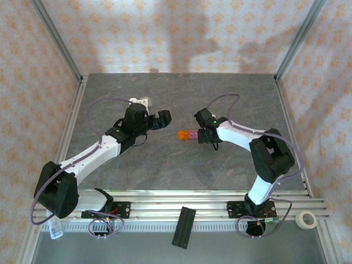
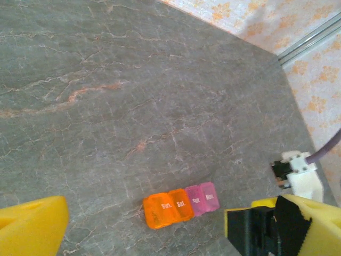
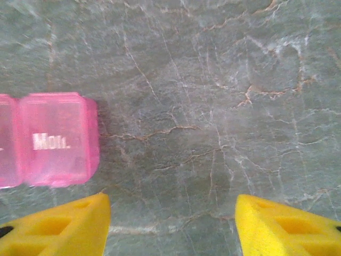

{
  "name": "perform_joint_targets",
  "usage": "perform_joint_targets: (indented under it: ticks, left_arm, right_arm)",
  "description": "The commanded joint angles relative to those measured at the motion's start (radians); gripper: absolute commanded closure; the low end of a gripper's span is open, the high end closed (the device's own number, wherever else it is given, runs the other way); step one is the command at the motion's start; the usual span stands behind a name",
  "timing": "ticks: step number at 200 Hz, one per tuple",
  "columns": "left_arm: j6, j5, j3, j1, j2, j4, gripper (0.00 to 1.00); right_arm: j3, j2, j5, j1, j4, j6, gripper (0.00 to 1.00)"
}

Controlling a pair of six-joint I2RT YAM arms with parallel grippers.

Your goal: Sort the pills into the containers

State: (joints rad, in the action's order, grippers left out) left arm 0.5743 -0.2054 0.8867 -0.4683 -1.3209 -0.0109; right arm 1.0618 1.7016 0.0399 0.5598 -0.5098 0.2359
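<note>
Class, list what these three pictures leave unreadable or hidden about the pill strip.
1. Right wrist view: translucent orange-and-pink plastic pill strip cut off by the left edge beyond its Mon. cell.
2. Top view: its lettering too small.
3. Left wrist view: contents, behind cloudy shut lids.

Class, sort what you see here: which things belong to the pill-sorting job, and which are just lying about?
Job: orange and pink containers; left gripper; right gripper.
Lying about: tape roll; black bar.
</note>
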Motion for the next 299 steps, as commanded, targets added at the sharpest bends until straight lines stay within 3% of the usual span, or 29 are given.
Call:
perform_joint_targets:
  ticks: [1,39,92,226,263,299]
  left_arm:
    - [-0.078,0.000,0.048,0.008,-0.026,-0.069,0.00]
    - [-0.163,0.036,0.087,0.009,-0.063,-0.170,0.00]
    - [-0.222,0.065,0.102,0.009,-0.115,-0.224,0.00]
    - [-0.264,0.069,0.163,0.009,-0.241,-0.275,0.00]
    - [-0.339,0.083,0.207,-0.004,-0.296,-0.367,0.00]
    - [-0.429,0.152,0.251,-0.071,-0.368,-0.451,0.00]
  right_arm:
    - [0.048,-0.068,-0.039,0.001,-0.033,0.020,0.32]
    - [0.179,0.031,-0.153,0.001,-0.066,-0.001,0.25]
    - [0.281,0.145,-0.173,0.001,-0.095,-0.023,0.20]
    - [0.215,0.241,-0.197,0.001,-0.040,-0.025,0.20]
    - [0.186,0.251,-0.197,0.000,-0.021,-0.017,0.21]
    - [0.154,0.251,-0.200,0.000,0.002,-0.006,0.21]
